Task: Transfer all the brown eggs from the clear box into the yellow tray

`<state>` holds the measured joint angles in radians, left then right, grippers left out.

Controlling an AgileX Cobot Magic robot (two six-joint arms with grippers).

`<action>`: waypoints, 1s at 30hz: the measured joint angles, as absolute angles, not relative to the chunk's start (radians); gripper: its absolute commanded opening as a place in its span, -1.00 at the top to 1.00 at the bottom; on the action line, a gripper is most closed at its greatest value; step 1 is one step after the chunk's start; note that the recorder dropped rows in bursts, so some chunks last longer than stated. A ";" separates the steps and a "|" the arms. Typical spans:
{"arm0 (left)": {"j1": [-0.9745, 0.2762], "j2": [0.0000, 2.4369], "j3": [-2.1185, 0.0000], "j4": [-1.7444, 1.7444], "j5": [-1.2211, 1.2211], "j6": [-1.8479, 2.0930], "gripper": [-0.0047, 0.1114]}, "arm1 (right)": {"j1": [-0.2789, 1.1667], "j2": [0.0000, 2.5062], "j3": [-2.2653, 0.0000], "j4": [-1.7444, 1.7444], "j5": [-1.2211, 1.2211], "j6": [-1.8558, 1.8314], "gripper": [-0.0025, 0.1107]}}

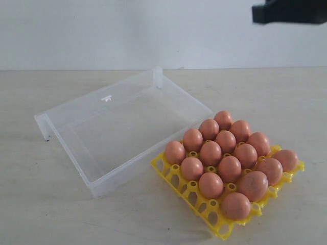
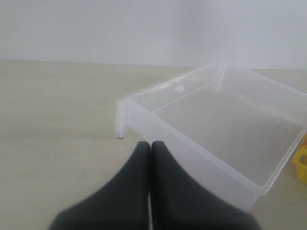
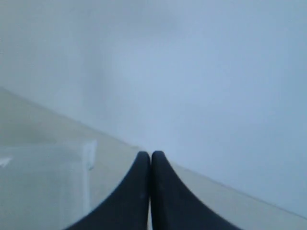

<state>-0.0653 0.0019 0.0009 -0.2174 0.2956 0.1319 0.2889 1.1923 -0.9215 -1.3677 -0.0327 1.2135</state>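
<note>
Eggs are the whole story here: the brown eggs (image 1: 229, 168) sit packed in neat rows in the yellow tray (image 1: 219, 227), which lies on the pale surface (image 1: 51, 204) at about four o'clock from the clear box (image 1: 117, 132), its corner touching or just beside the box's near wall. The box holds nothing that shows. Its floor is bare in both the exterior and left wrist views, so the transfer looks finished.

That would explain the arms. The left pincer (image 2: 150, 146) hangs low at about seven o'clock from the box, tips pressed together with nothing between them. The right pincer (image 3: 151, 154) is likewise fully closed and empty, and its arm (image 1: 288, 11) is raised clear at the scene's one o'clock. The left looks parked and the right is moving, neither poised to pick.

The eggs are smooth ovals, orange-brown to pinkish tan, one or two faintly speckled, each upright in its cup. The tray is a bright yellow lattice with pegs showing between them.
</note>
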 measured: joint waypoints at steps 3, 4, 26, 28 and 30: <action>-0.065 0.002 0.001 -0.217 0.296 0.132 0.99 | 0.289 1.111 -0.934 -1.317 0.081 1.230 0.96; -0.065 0.002 0.001 -0.217 0.296 0.132 0.99 | 0.289 1.077 -0.924 -1.303 0.103 1.230 0.96; -0.065 0.002 0.001 -0.217 0.296 0.132 0.99 | 0.289 0.234 -0.429 -1.405 -0.147 1.032 0.96; -0.065 0.002 0.001 -0.217 0.296 0.132 0.99 | 0.289 0.180 -0.427 -1.410 -0.152 1.047 0.96; -0.065 0.002 0.001 -0.217 0.296 0.132 0.99 | 0.289 0.133 -0.427 -1.416 -0.148 1.055 0.96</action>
<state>-0.0653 0.0019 0.0009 -0.2174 0.2956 0.1319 0.2889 0.1325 -0.4270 -1.4164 -0.1479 1.0554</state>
